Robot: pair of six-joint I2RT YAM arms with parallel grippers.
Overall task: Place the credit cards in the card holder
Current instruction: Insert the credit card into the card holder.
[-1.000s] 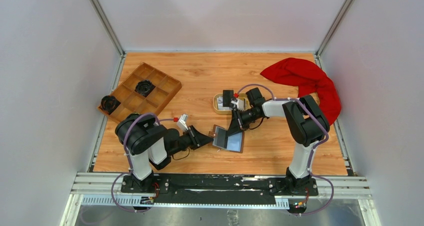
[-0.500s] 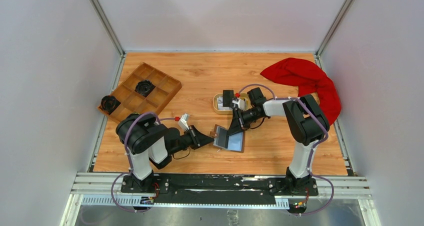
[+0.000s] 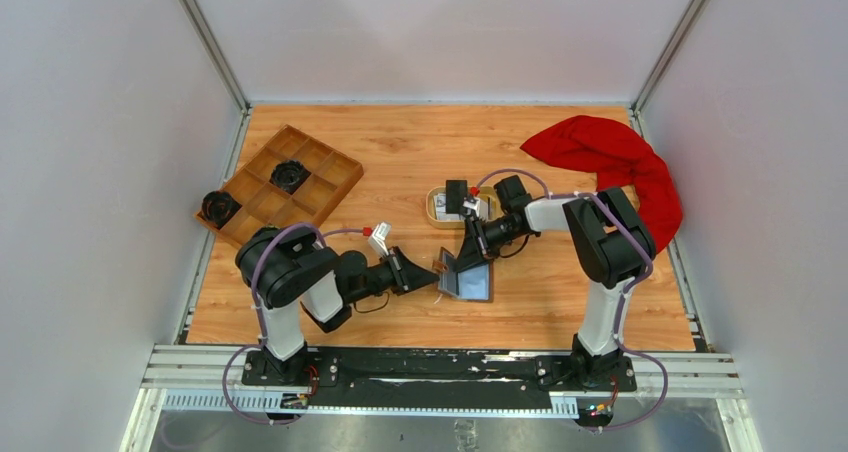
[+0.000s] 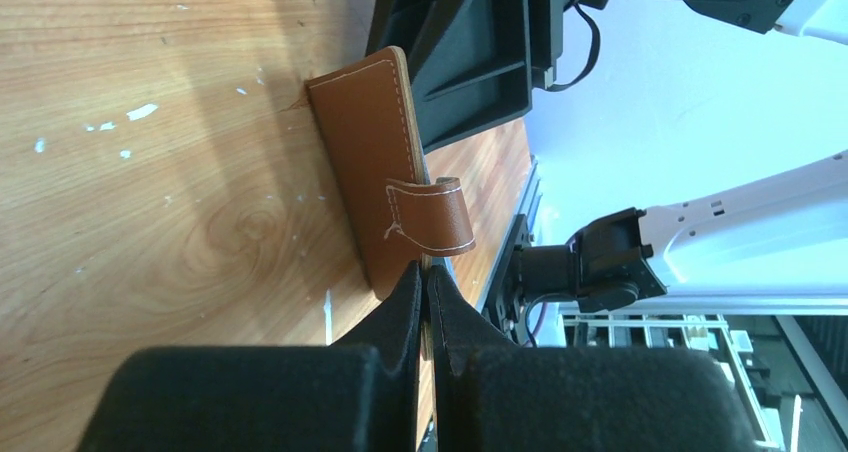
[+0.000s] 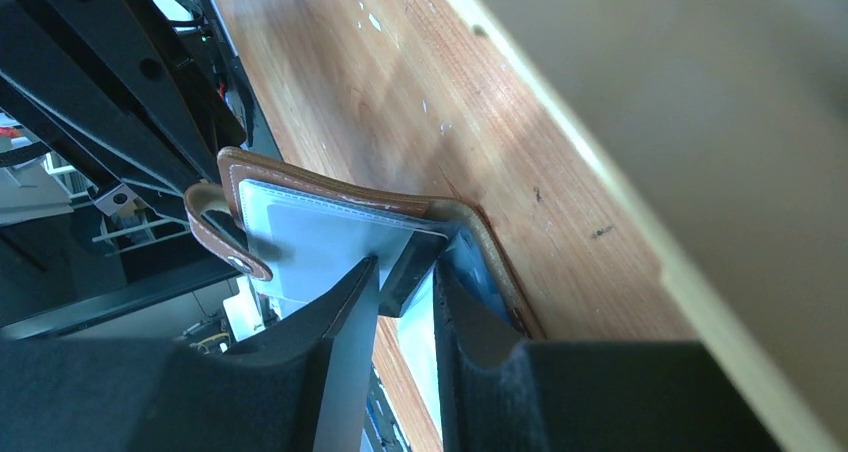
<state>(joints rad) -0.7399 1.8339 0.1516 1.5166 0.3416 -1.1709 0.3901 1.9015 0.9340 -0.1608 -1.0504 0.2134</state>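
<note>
Wooden table [image 3: 400, 152]: left fingers [image 4: 424, 284] pinch card holder [image 4: 375, 172] edge; right fingers [image 5: 405, 287] open at its clear sleeve [image 5: 418, 262].

No readable text, labels, brands or numbers anywhere. Cards [image 3: 466, 207] in the oval dish [image 3: 436, 210] show dark print, too small to read. Card holder [image 4: 372, 162] leather is unmarked.

Card holder [image 3: 466, 278] mid-table betw both arms, dish [image 3: 436, 210] behind it, compartment tray [image 3: 320, 187] far left, cloth [image 3: 615, 162] far right.
</note>
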